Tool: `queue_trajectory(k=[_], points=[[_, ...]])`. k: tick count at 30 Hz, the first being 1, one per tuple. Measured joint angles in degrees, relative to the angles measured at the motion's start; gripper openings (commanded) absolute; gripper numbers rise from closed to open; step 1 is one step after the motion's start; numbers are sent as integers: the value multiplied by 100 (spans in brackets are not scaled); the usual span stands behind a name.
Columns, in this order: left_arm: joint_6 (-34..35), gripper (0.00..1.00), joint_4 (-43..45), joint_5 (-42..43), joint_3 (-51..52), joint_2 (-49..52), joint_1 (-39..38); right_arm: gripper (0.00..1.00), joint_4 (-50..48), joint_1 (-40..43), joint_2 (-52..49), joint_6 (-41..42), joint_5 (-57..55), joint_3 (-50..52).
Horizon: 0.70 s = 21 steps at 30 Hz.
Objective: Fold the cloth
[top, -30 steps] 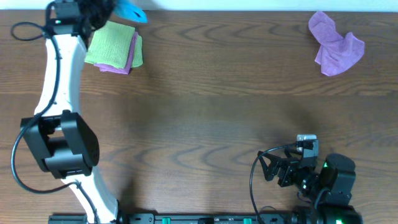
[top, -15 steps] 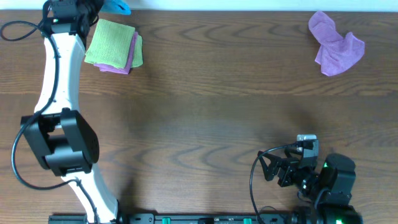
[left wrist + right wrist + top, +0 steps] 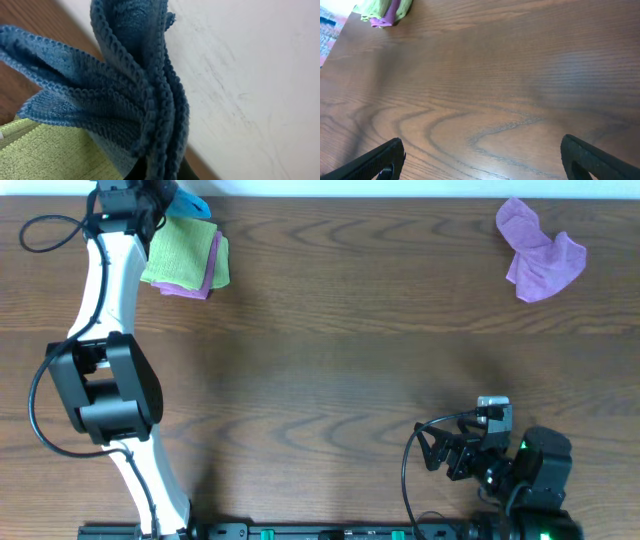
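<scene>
We start w/ the dark brown wood-grain bench, whose wide middle we judge to be the working area for the fold. The white-and-black left arm reaches to the far left corner. There the left end effector is clamped on the bright sky-blue terry cloth, which sits bunched in pleats at the bench's back edge against a white surface. That's prob. b/c a single pinch point lets it drape free for carrying. Just beside it a folded lime-green cloth lies on a folded lilac-purple cloth, stacked neatly, apparently finished pieces. A crumpled lilac-purple cloth lies well apart at far right. The right end effector sits near the front edge w/ fingers spread wide and nothing in them, prob. parked. Labels: no tag, brand or writing readable in any view.
</scene>
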<state>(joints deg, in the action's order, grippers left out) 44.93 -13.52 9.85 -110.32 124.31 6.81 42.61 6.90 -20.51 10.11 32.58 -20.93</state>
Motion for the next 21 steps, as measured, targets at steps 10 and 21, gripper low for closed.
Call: queue_trajectory(k=[10, 21], points=[[-160, 6, -549, -68, -2, 11, -13, 99, 0, 0, 0, 0, 0, 0], [-385, 6, -1029, -192, 0, 11, -168, 99, 0, 0, 0, 0, 0, 0]])
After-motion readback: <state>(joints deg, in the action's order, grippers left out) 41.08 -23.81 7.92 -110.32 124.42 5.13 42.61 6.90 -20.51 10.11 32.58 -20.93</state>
